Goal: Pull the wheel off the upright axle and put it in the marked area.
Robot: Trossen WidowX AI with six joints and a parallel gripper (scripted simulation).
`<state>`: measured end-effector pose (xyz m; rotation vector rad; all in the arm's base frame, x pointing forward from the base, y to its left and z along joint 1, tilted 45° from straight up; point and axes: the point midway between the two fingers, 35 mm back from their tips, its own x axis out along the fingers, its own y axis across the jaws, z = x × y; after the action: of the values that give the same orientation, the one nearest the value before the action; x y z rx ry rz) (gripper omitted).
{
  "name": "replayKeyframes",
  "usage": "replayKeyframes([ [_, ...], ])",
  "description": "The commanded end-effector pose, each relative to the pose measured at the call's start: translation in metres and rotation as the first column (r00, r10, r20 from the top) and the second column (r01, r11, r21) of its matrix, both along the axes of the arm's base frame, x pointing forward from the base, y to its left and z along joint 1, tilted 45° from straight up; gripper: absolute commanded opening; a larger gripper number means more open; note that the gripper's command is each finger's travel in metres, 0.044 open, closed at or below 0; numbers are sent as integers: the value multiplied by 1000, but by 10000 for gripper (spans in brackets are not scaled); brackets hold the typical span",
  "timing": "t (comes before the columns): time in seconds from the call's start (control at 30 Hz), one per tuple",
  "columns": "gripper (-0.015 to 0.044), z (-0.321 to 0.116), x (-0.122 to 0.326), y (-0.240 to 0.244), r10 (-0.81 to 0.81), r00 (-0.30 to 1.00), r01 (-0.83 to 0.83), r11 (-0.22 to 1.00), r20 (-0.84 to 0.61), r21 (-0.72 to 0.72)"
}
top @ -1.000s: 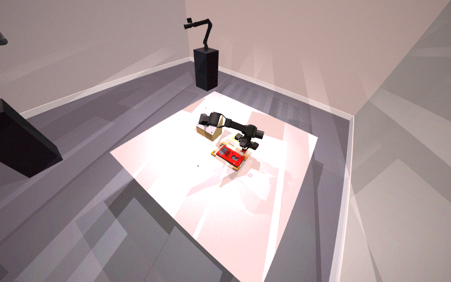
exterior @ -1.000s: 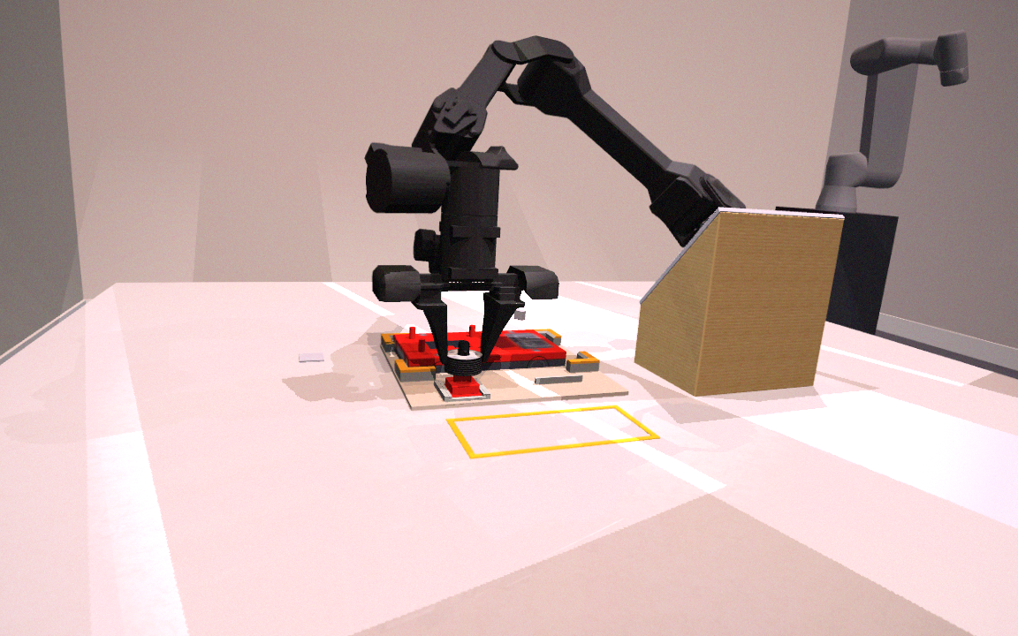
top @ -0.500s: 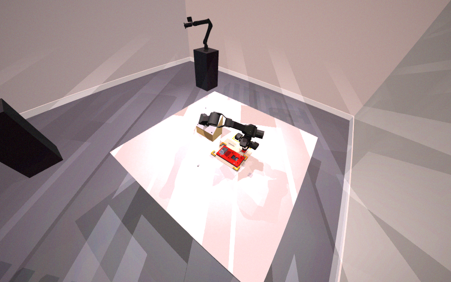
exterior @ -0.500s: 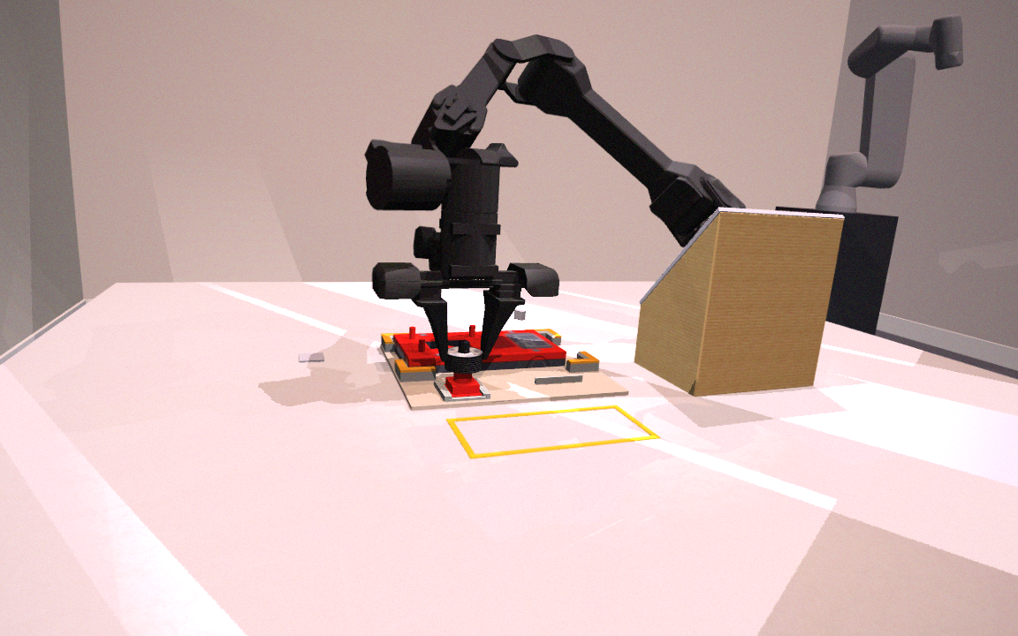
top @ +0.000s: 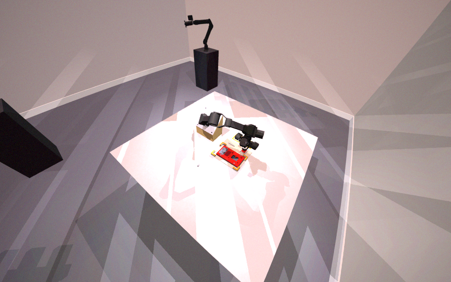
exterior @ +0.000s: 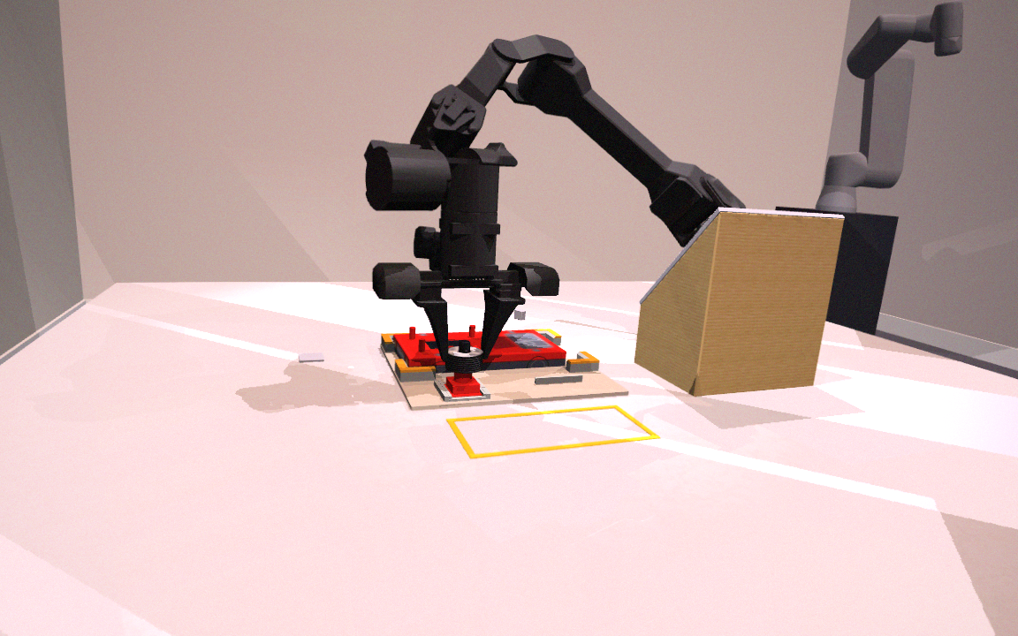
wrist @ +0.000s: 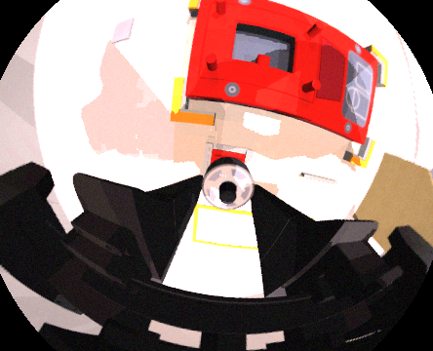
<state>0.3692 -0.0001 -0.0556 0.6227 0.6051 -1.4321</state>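
Pale pink table [exterior: 180,490] takes up most of the shot, with a big tan cardboard wedge [exterior: 742,300] sitting where the black arm [exterior: 623,150] comes from. Next size down is the thin tan board [exterior: 576,385] carrying a red plate [exterior: 418,345], and just in front of the board is the yellow-outlined marked area [exterior: 552,431] on the table.

Smallest bit is what matters: the wheel [exterior: 463,359], a ribbed grey-and-black disc, sits on the upright axle above a little red base [exterior: 463,386] at the board's front edge. The gripper [exterior: 463,355] comes straight down over it and the fingers are closed on the wheel's rim, one on each side. In the wrist view the wheel [wrist: 226,183] sits dead centre between them, hub hole facing up.

So the step now looks like the pull-off. I'd lift dead vertical, along the axle, no sideways drift until the wheel is fully off the top, or it'll likely bind or twist in the grip. The marked area is close by, so only a short carry toward it after that.
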Motion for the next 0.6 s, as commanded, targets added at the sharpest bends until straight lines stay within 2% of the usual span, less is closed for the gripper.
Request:
replayKeyframes([
  [0.0, 0, 3, 0, 5, 8, 1000, -8, 1000, -1, 2],
  [0.57, 0, 7, -1, 9, 9, 1000, -9, 1000, 0, 1],
])
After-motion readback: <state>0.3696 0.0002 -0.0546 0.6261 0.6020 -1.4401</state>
